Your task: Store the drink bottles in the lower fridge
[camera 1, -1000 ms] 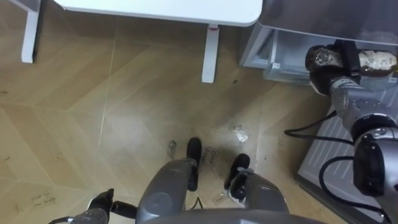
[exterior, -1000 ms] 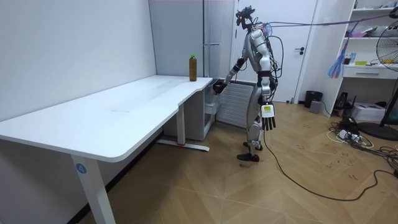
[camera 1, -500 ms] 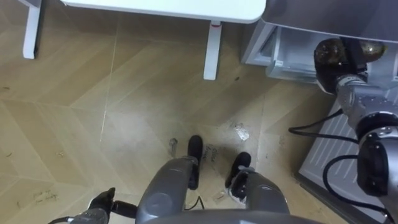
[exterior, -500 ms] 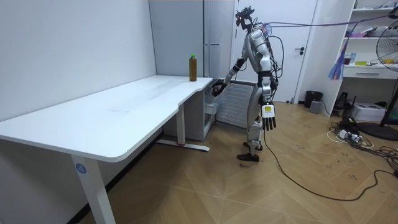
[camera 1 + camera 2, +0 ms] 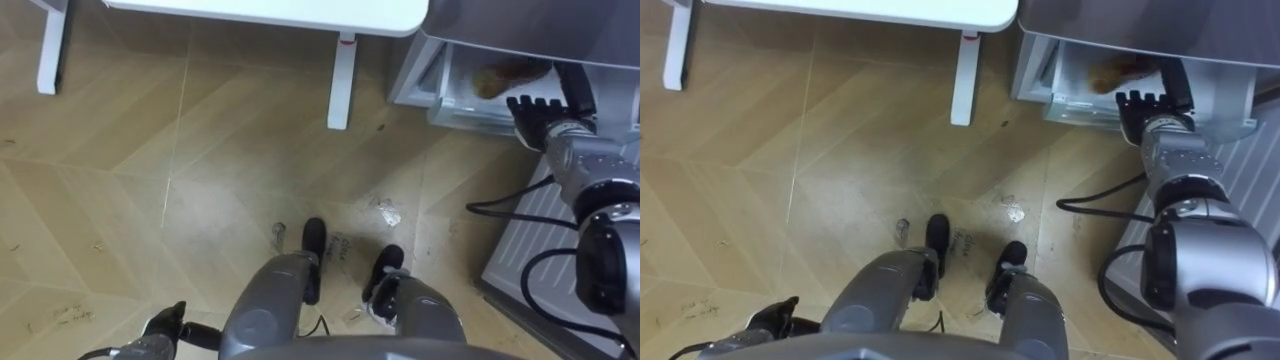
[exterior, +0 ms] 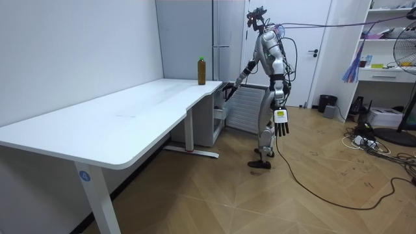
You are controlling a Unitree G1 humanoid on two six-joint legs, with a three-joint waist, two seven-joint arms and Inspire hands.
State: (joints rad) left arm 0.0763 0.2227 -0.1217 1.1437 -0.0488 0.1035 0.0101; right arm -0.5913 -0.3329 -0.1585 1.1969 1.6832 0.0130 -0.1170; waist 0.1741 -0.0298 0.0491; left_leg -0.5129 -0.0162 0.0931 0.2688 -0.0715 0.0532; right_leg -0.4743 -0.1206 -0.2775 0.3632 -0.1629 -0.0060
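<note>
A brown drink bottle (image 5: 505, 73) lies on its side in the open lower fridge compartment (image 5: 450, 95), at the top right of the eye views. My right hand (image 5: 540, 112) hovers just in front of it, fingers straight and off the bottle. My left hand (image 6: 280, 125) hangs open at my side and also peeks in at the lower left (image 5: 160, 330). A second brown bottle with a green cap (image 6: 201, 71) stands on the far end of the white desk (image 6: 130, 110), next to the grey fridge (image 6: 195, 32). I stand facing the fridge.
The desk's edge (image 5: 300, 12) and its white leg (image 5: 340, 85) lie just left of the fridge. A white ribbed panel (image 5: 530, 250) stands at my right. Cables trail over the wooden floor (image 6: 338, 195) behind me; shelves and a fan (image 6: 403, 45) stand at the room view's right.
My right hand let go of the brown bottle, straightened its fingers and drew back a little. The bottle now lies in the lower compartment. The left arm stayed still.
</note>
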